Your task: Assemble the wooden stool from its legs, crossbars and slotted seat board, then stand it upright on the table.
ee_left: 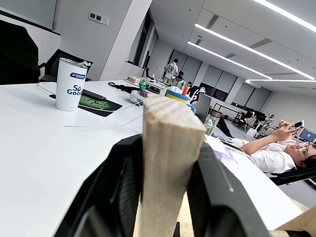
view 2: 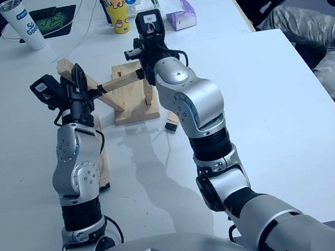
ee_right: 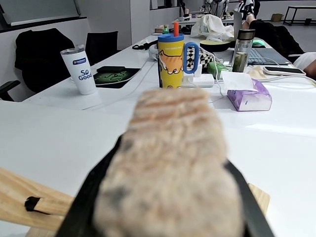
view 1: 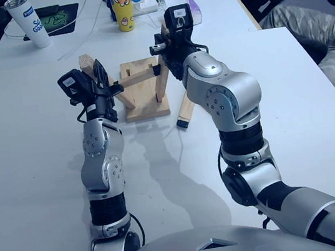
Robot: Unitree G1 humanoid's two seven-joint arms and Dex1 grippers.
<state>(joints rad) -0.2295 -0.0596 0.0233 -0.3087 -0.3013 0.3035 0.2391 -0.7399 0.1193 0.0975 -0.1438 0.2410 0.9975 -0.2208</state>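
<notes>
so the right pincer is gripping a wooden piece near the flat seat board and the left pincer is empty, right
Not quite: the left pincer is not empty. The left wrist view shows it shut on a pale square-ended wooden bar. The rest holds: the right pincer grips a pale wooden piece near the flat pale wooden seat board.

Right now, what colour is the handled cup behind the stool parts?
The cup is yellow with a blue handle. It shows clearest in the right wrist view.

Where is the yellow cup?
Left eye view: the yellow cup stands on the far table, beyond the seat board, right of the white tumbler.
</notes>
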